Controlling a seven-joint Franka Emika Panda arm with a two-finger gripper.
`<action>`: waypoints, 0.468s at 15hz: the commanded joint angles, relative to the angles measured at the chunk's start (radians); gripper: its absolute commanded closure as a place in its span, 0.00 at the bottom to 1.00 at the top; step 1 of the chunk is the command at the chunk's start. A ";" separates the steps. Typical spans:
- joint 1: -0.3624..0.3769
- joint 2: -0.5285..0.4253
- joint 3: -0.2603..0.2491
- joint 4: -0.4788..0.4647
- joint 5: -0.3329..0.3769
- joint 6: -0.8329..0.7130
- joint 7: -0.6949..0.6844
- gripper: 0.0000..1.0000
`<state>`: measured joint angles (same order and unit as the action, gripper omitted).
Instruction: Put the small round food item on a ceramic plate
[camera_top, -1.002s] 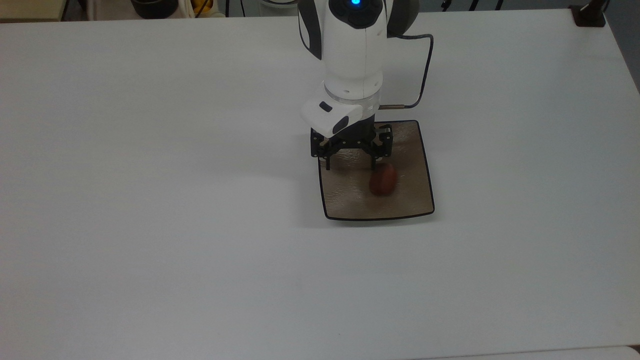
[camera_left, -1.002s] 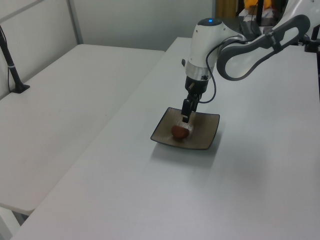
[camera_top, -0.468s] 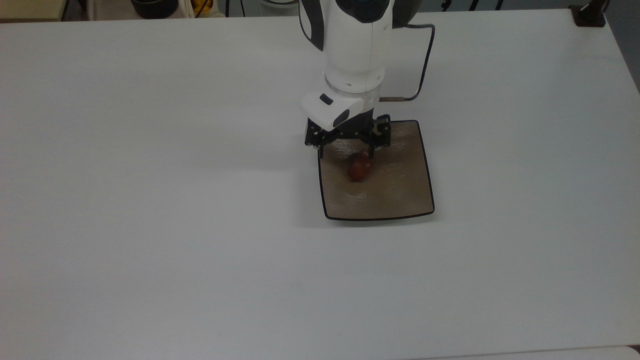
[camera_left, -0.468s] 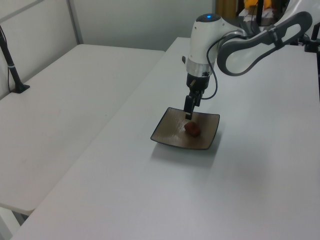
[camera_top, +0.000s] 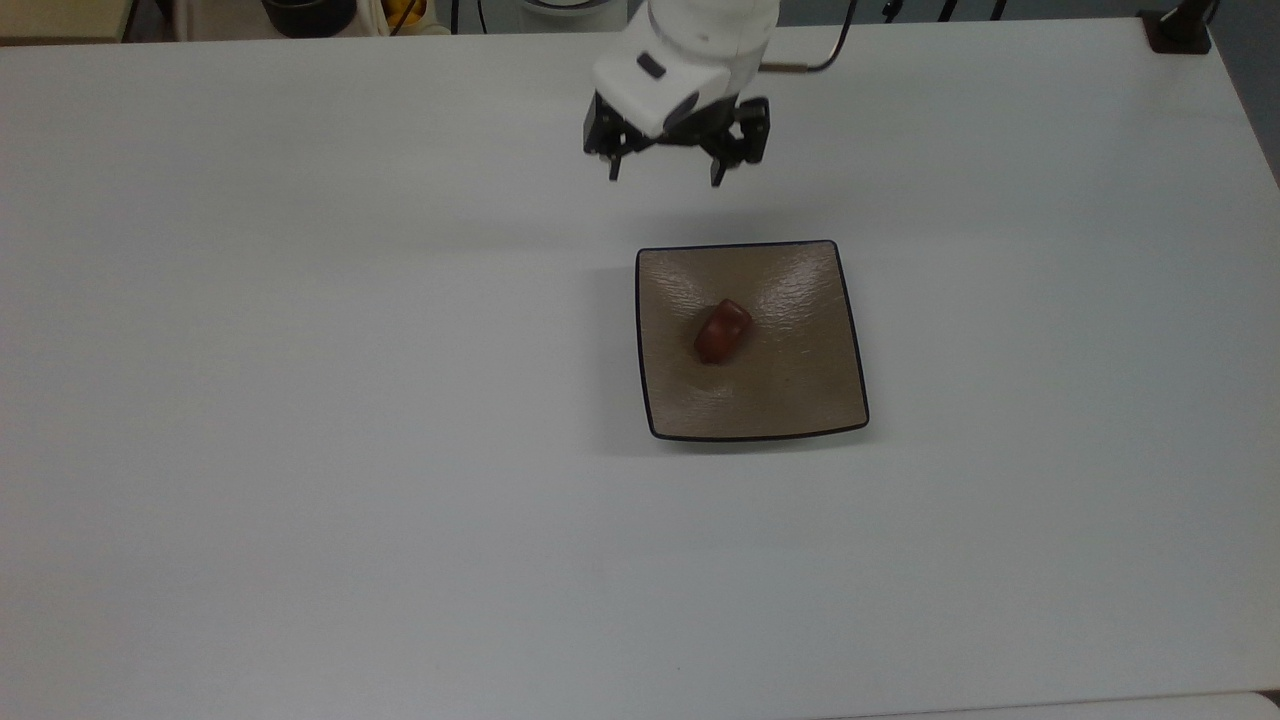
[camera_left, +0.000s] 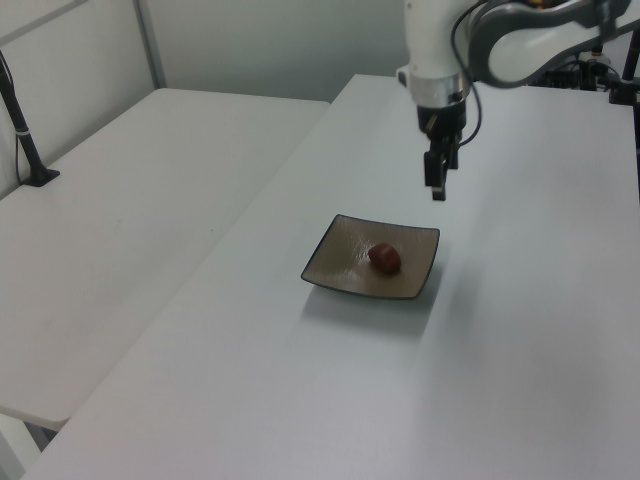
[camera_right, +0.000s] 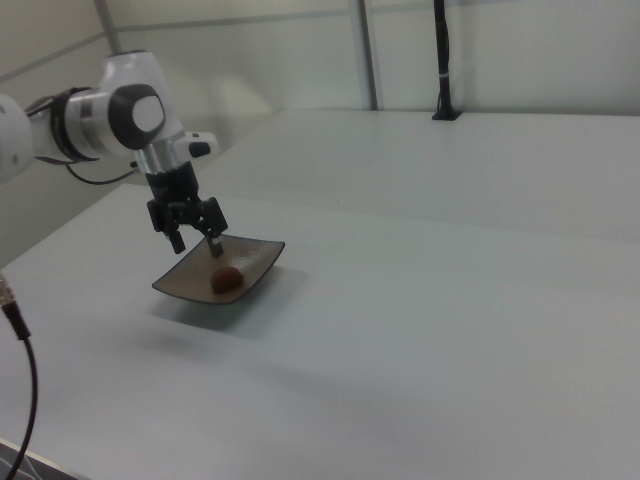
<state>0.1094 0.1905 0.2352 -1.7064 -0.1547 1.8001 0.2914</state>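
Note:
The small round food item (camera_top: 722, 331), a glossy dark reddish-brown lump, lies near the middle of the square tan-brown ceramic plate (camera_top: 790, 400). I see the same lump (camera_left: 385, 258) on the plate (camera_left: 345, 270) in the left view, and the lump (camera_right: 226, 279) on the plate (camera_right: 183, 285) in the right view. My gripper (camera_top: 665, 176) hangs open and empty above the table, clear of the plate's far edge in the top view. It also appears raised in the left view (camera_left: 438, 190).
The white table (camera_top: 300, 400) spreads wide around the plate. A dark post base (camera_top: 1178, 30) stands at the top view's upper right corner. A second white table (camera_left: 120, 200) lies on the left view's left, with a black post (camera_left: 25, 140).
My gripper has lifted off the plate and drawn back toward the top view's upper edge. The food item rolled a little toward the plate's centre and now lies still.

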 joint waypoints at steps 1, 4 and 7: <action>-0.007 -0.189 -0.045 -0.142 0.088 -0.002 -0.096 0.00; -0.031 -0.212 -0.106 -0.127 0.179 -0.001 -0.139 0.00; -0.063 -0.206 -0.148 -0.107 0.280 0.016 -0.152 0.00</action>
<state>0.0636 -0.0088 0.1282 -1.8070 0.0311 1.7965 0.1723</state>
